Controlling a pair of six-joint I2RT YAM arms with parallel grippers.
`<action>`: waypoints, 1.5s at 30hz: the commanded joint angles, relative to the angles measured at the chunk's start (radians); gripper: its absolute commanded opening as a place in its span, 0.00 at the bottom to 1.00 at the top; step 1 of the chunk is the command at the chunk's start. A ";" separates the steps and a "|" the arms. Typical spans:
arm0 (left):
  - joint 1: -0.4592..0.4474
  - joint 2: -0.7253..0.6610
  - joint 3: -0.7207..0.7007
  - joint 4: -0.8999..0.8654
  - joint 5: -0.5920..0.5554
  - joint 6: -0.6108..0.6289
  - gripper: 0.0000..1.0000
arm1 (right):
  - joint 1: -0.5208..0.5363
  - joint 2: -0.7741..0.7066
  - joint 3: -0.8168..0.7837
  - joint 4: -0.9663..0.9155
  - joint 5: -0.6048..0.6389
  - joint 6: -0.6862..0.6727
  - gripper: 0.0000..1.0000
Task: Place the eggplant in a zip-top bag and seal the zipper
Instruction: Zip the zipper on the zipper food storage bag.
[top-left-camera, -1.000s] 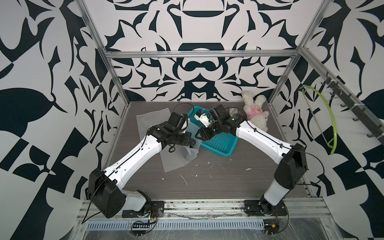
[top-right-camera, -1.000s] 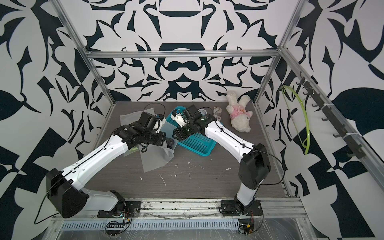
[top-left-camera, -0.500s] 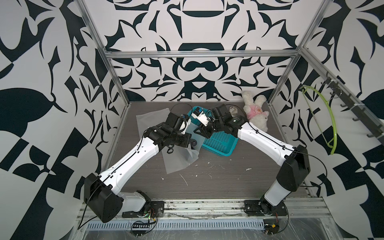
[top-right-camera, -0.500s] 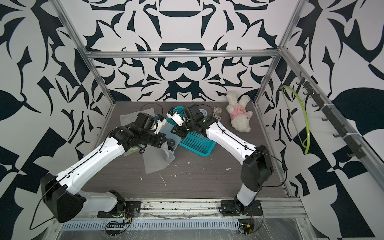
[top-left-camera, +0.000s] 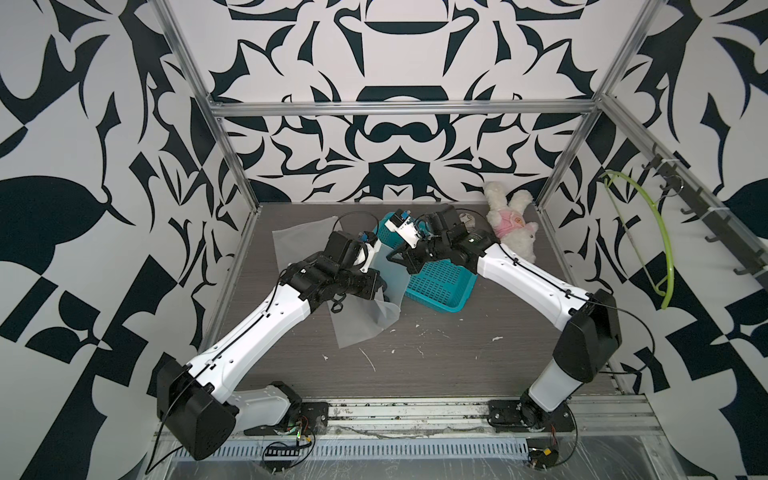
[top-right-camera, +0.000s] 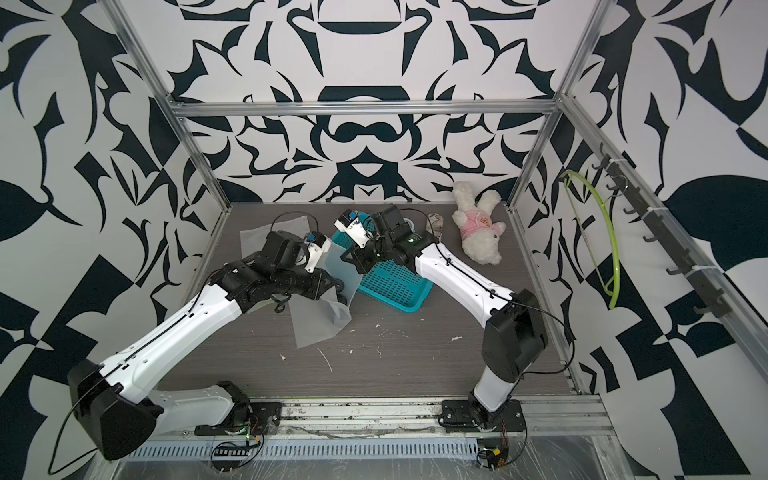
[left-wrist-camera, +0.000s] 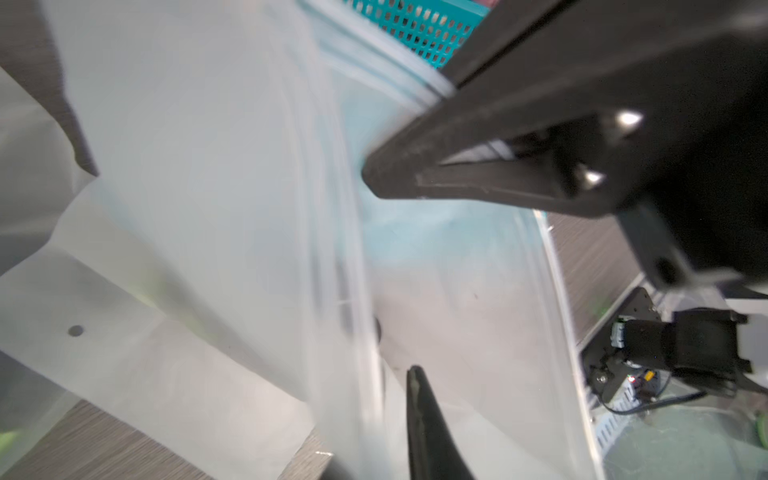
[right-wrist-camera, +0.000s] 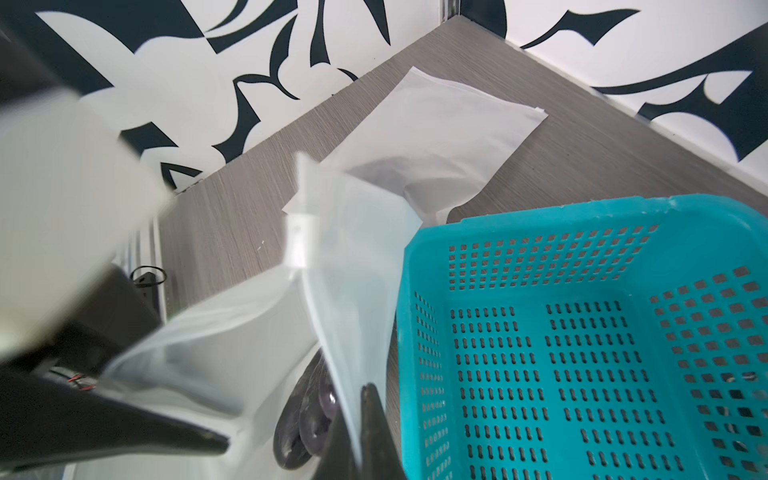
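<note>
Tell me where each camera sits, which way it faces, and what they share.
Both top views: high above the table's front edge, facing down and back; both arms show, left end effector and right end effector at the zip-top bag beside the teal basket.
Left wrist: on the left arm, looking along its finger at the bag; the right end effector clamps the zipper edge.
Right wrist: on the right arm, looking past its finger at bag, eggplant and basket.
Shared: all see bag and basket.

White-shelled arms (top-left-camera: 274, 328), black joints (top-left-camera: 586, 345), thin black cables (top-left-camera: 540, 277), tapered black gripper fingers (left-wrist-camera: 519, 124), silver screws (left-wrist-camera: 628, 119)
</note>
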 joint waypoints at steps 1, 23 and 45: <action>0.036 -0.062 -0.022 0.064 0.065 0.006 0.19 | -0.018 -0.043 -0.026 0.054 -0.083 0.058 0.00; 0.390 0.071 0.060 0.122 0.593 0.642 0.64 | -0.112 -0.044 -0.055 0.046 -0.355 0.062 0.00; 0.399 0.407 0.331 -0.170 0.866 1.181 0.62 | -0.112 -0.017 -0.004 -0.056 -0.344 0.029 0.00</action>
